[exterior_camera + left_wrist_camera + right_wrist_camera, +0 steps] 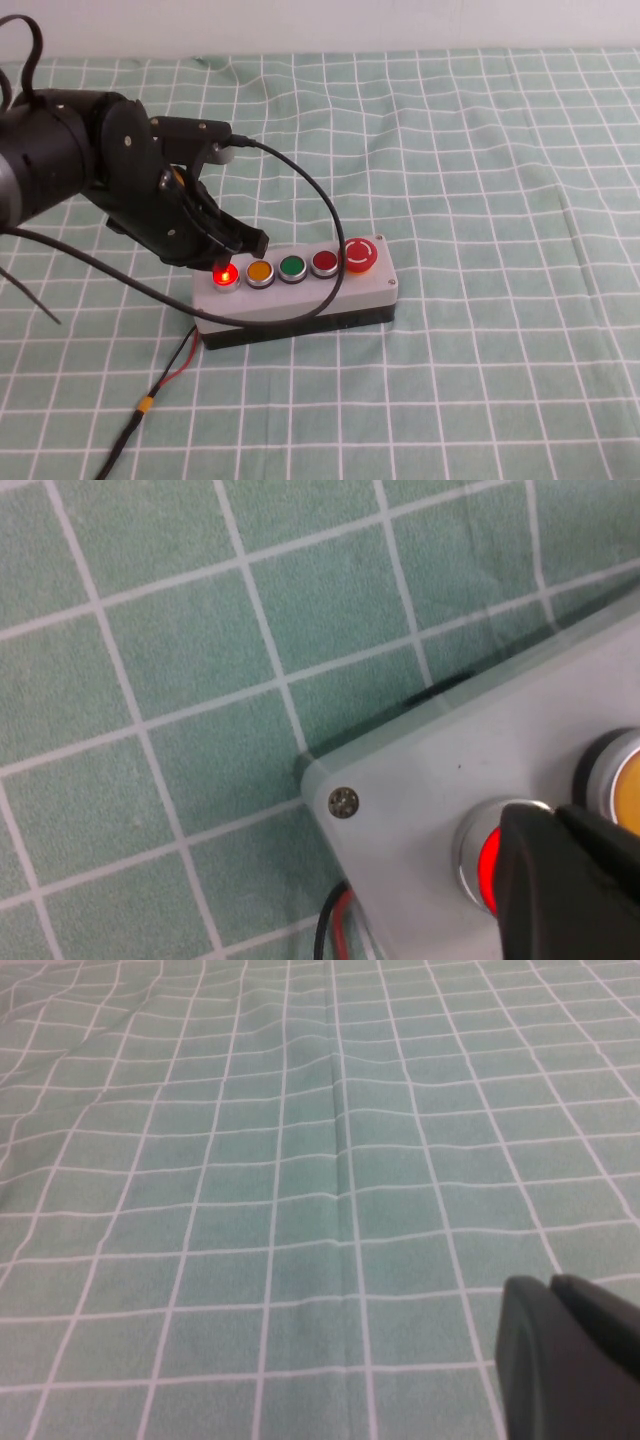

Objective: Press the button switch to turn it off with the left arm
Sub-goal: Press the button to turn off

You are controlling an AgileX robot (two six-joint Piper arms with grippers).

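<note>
Pressing step in hand: the left arm reaches over the left end of the grey button box, and the left tool sits right above the button switch, the leftmost of five buttons, just beside the yellow button. The switch glows red, so it reads as on and not yet turned off. In the left wrist view the black tip overlaps the lit button switch on its silver collar; actual contact cannot be told, but the left tool is narrow. Next move likely calls for a short straight push down on the red cap, staying off the yellow one, then a check that the light goes out. Right tool shows only in its own wrist view, over bare green checked cloth on the desk, parked; it is narrow too.
</note>
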